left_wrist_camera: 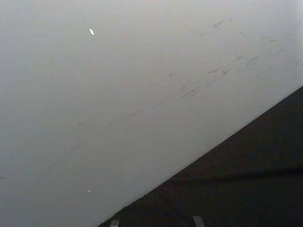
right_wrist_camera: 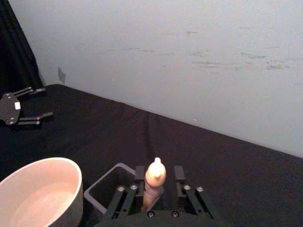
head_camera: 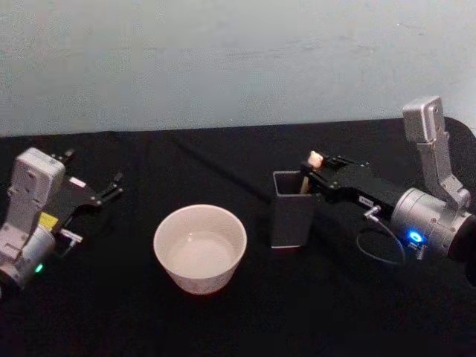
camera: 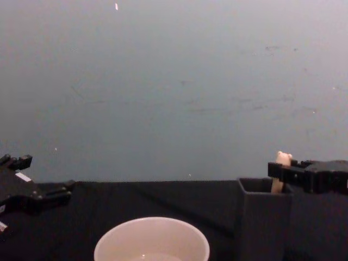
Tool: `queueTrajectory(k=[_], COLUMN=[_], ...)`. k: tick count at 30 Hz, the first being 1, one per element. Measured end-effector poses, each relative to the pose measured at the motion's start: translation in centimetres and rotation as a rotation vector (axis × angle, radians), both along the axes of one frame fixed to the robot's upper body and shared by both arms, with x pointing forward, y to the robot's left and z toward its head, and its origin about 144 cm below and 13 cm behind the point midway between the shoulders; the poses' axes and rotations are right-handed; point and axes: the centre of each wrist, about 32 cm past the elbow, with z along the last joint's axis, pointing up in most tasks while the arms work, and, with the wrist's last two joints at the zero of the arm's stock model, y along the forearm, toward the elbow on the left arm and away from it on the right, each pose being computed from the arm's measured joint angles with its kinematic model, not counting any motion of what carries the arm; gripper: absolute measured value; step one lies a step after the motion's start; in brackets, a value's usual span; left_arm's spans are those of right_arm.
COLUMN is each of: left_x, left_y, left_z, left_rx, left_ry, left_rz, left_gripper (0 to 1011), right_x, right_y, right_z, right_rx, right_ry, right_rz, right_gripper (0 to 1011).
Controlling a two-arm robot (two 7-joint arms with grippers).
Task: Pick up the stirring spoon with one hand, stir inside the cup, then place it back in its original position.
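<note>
The small spoon with a cream handle and bear-head top (right_wrist_camera: pixel 155 177) stands in the dark grey square holder box (head_camera: pixel 291 219), its top poking above the rim. The right end effector (head_camera: pixel 318 175) straddles that handle, its fingers (right_wrist_camera: pixel 179 173) narrowly parted with a slim gap on one side. The wide round cream-white cup (head_camera: pixel 195 281) sits on the black-clothed desk (head_camera: pixel 335 312) just left of the holder. The left end effector (head_camera: pixel 93 169) rests at the desk's left, spread wide and holding nothing
</note>
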Motion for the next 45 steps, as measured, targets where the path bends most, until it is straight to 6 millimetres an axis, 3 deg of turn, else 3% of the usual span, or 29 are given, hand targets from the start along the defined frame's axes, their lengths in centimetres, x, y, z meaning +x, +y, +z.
queueTrajectory(k=[7, 29, 45], left_x=[0.0, 0.0, 0.0], left_y=[0.0, 0.0, 0.0], left_z=[0.0, 0.0, 0.0], left_rx=[0.0, 0.0, 0.0], left_ry=[0.0, 0.0, 0.0], left_rz=[0.0, 0.0, 0.0], left_gripper=[1001, 1001, 1001], right_x=[0.0, 0.0, -0.2], right_y=[0.0, 0.0, -0.5], right_z=[0.0, 0.1, 1.7], right_rx=[0.002, 0.0, 0.043], right_ry=[0.0, 0.003, 0.037], right_rz=[0.0, 0.005, 0.043], right_gripper=[213, 213, 212])
